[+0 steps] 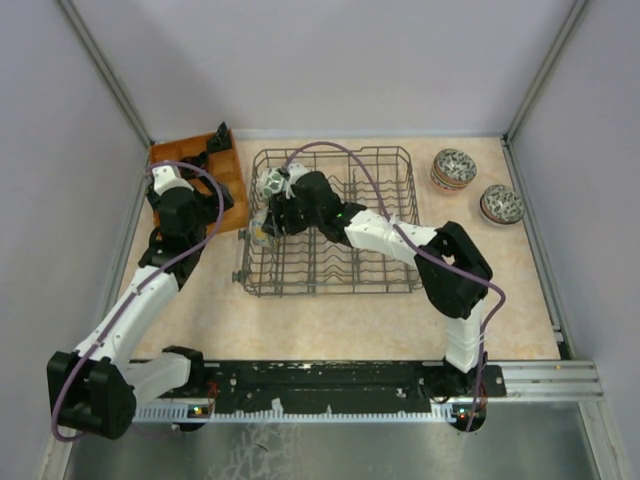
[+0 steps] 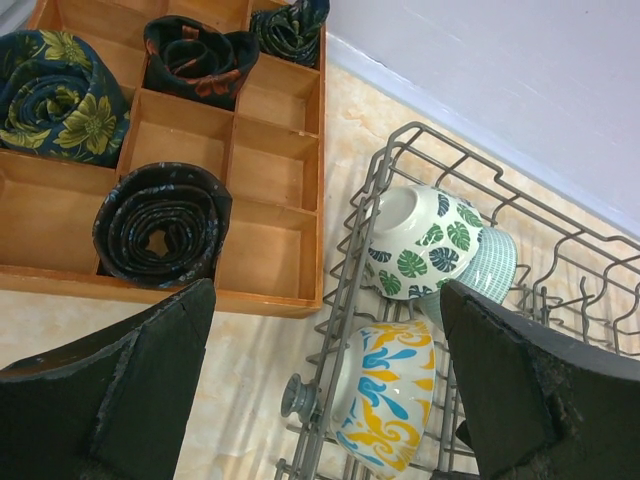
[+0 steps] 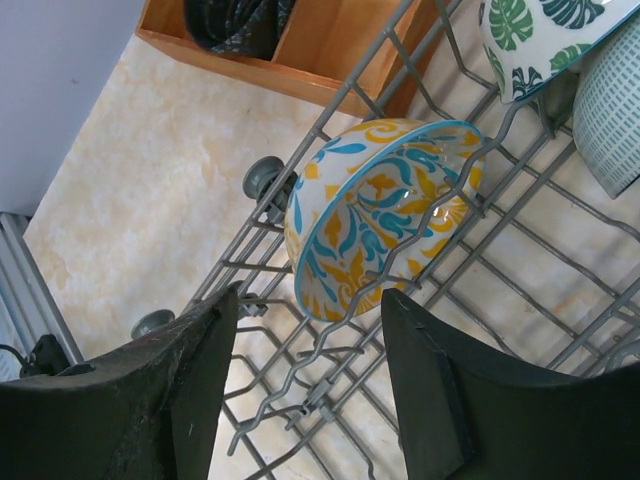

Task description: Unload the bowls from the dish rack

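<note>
Right gripper [image 3: 312, 305] open, holding nothing, jaws poised at the lower rim of the yellow-blue bowl [image 3: 380, 215]. The bowl stands on edge between tines at the left end of the rack [image 1: 330, 272]. I'd ease in with one finger inside the rim and one outside, clear of the wires, then pinch and lift straight up. Leaf bowl [image 2: 420, 240] sits just behind, so I'd avoid bumping it. Left gripper [image 2: 328, 300] open, empty, beside the rack.

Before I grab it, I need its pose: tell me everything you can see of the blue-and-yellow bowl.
The bowl looks glazed ceramic, white with blue and yellow scrollwork and a blue rim. It stands on edge, tilted, among the rack's wires midway along its left side, apart from the leaf bowl. The right gripper hangs open just short of it, not touching.
</note>
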Robot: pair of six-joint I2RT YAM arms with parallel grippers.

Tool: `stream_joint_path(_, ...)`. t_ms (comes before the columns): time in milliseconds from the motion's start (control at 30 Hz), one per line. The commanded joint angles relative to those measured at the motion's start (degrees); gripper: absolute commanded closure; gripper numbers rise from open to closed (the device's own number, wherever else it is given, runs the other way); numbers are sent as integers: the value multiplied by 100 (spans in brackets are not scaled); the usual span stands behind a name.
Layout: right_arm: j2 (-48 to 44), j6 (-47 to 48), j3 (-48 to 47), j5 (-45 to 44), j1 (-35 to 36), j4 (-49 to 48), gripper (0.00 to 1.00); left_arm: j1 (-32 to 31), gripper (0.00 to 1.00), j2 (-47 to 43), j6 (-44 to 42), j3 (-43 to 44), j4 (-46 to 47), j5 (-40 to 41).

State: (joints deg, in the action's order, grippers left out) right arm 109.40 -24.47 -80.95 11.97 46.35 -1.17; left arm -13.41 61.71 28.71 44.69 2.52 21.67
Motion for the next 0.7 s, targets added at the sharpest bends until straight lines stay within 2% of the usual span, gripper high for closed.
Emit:
stream_joint_path(0,176,-155,-419,161,26,-442,41,-13,1,-151,-82,-40,76,125)
stream_joint_path(667,869,-421,-840,526,94,-596,57,-13,1,-212,-121,-75,46,286)
